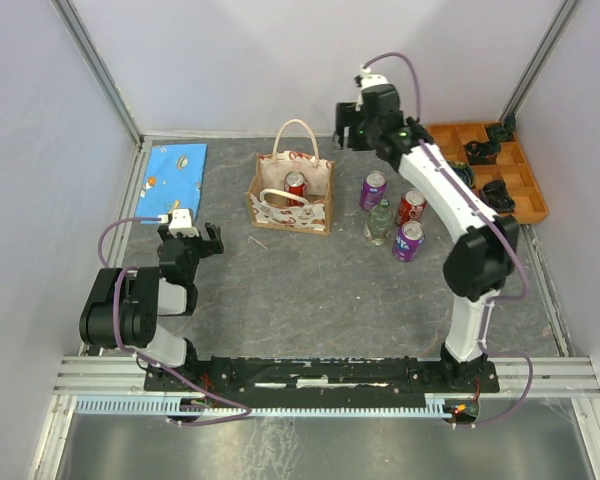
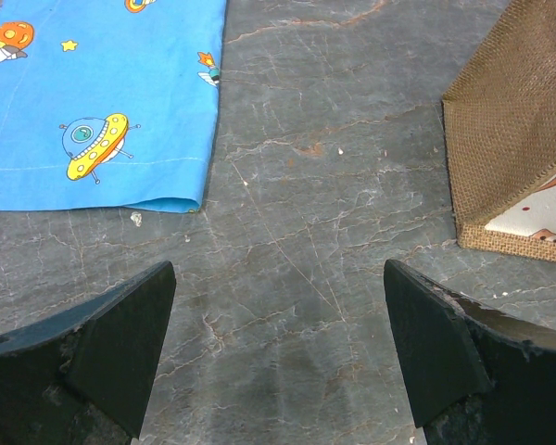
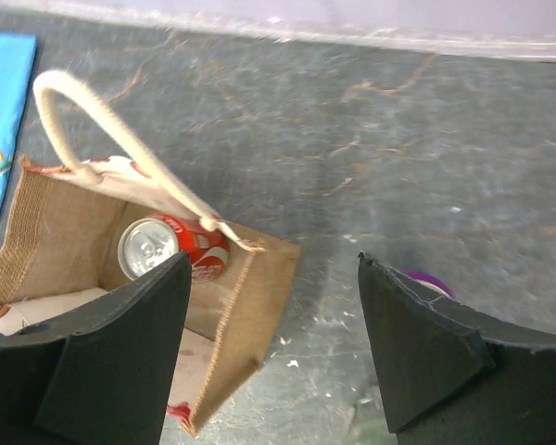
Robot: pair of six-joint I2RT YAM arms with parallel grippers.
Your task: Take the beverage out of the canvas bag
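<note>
Close by, the left gripper (image 2: 278, 267) sits low, fingers spread wide, holding nothing. Past it, a red soda can (image 1: 296, 185) sits inside the small tan canvas bag (image 1: 290, 214). Farther back, the right gripper (image 3: 271, 261) hangs, fingers apart, empty.

Robot lab test cell, white panel walls (image 1: 230, 60), aluminium frame (image 1: 98, 68)

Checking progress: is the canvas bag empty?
No, a red can sits inside the canvas bag, plainly visible in the right wrist view.
</note>
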